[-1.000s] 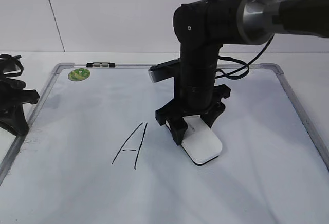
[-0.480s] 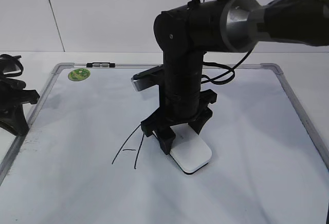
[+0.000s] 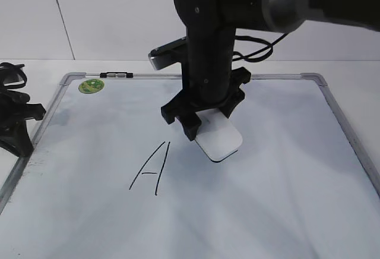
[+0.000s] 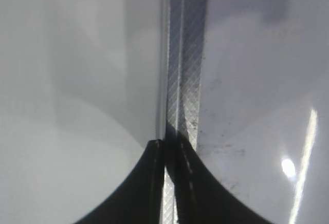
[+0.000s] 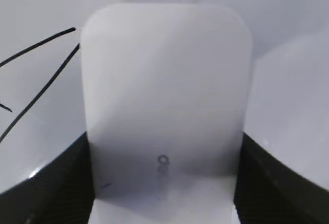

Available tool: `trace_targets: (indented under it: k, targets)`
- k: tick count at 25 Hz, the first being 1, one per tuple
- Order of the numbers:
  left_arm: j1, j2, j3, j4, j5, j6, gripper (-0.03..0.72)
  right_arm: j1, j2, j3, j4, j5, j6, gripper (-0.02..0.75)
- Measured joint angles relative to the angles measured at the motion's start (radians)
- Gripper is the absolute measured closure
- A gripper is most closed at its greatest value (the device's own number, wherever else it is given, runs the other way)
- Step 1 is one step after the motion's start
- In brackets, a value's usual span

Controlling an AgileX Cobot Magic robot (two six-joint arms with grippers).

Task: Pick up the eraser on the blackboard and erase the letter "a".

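My right gripper (image 3: pixel 209 122) is shut on the eraser (image 3: pixel 219 142), a flat white oblong with a thin black underside. It holds the eraser low over the middle of the blackboard (image 3: pixel 285 170), just right of the tall capital "A" (image 3: pixel 151 167). The eraser does not touch the board. In the right wrist view the eraser (image 5: pixel 164 90) fills the space between the jaws (image 5: pixel 164 144), and strokes of the capital "A" (image 5: pixel 41 75) show at the left. No small "a" shows in any view. My left gripper (image 4: pixel 169 149) is shut and empty over the board's left frame (image 4: pixel 185 54).
A round green sticker (image 3: pixel 91 85) and a small black-and-silver clip (image 3: pixel 116 75) are at the board's far left corner. The left arm (image 3: pixel 15 122) rests beside the board's left edge. A white wall stands behind the table.
My right gripper carried the eraser left toward the capital "A", then lifted it up off the board. The capital "A" is unchanged. The left arm has not moved.
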Motion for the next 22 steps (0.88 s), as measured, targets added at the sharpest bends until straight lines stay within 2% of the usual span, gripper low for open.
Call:
trace_targets:
  k: [5,11,22]
  targets:
    - [0.0,0.0,0.0,0.0,0.0,0.0,0.66,0.0,-0.046,-0.005,-0.059,0.004,0.03,0.179]
    - [0.0,0.0,0.0,0.0,0.0,0.0,0.66,-0.006,-0.115,-0.005,-0.187,0.006,0.141,0.179]
    - [0.0,0.0,0.0,0.0,-0.002,0.0,0.66,-0.011,-0.375,0.001,-0.327,0.022,0.267,0.179]
